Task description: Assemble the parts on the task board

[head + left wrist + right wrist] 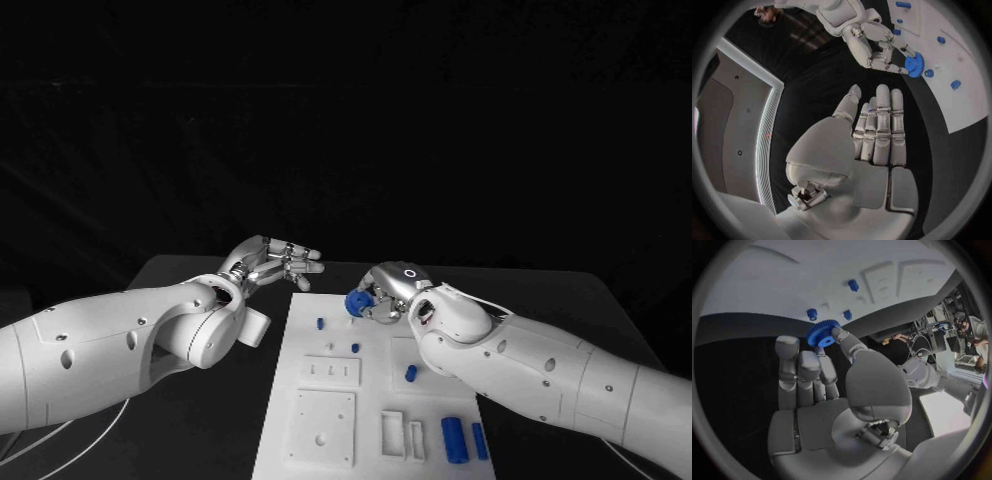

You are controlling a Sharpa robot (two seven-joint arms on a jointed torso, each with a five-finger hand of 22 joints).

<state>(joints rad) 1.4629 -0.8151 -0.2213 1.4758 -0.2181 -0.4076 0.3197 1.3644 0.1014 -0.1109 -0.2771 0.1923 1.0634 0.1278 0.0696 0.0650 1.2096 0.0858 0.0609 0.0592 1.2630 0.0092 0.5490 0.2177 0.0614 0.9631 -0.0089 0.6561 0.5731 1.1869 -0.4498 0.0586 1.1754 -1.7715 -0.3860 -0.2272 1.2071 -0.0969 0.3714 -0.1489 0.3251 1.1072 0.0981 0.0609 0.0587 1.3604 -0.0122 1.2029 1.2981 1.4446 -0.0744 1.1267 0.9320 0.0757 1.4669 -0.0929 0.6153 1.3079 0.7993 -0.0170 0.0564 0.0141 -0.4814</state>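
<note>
The white task board (372, 330) lies in the middle of the black table. My right hand (389, 295) hovers over the board's far end and pinches a blue gear (358, 300) between thumb and finger; the pinch is clear in the right wrist view, gear (822, 333) at the tips of that hand (823, 385). Small blue pegs (319, 323) (355, 347) (411, 373) stand on the board near the gear. My left hand (274, 262) hangs beyond the board's far left corner, fingers stretched out and holding nothing, as its hand (873, 135) also shows in the left wrist view.
Two blue cylinders (453, 440) (479, 440) lie at the board's near right. White blocks (330, 372) (320, 428) and a slotted piece (392, 432) sit on the near half. The dark table (577, 300) runs on either side.
</note>
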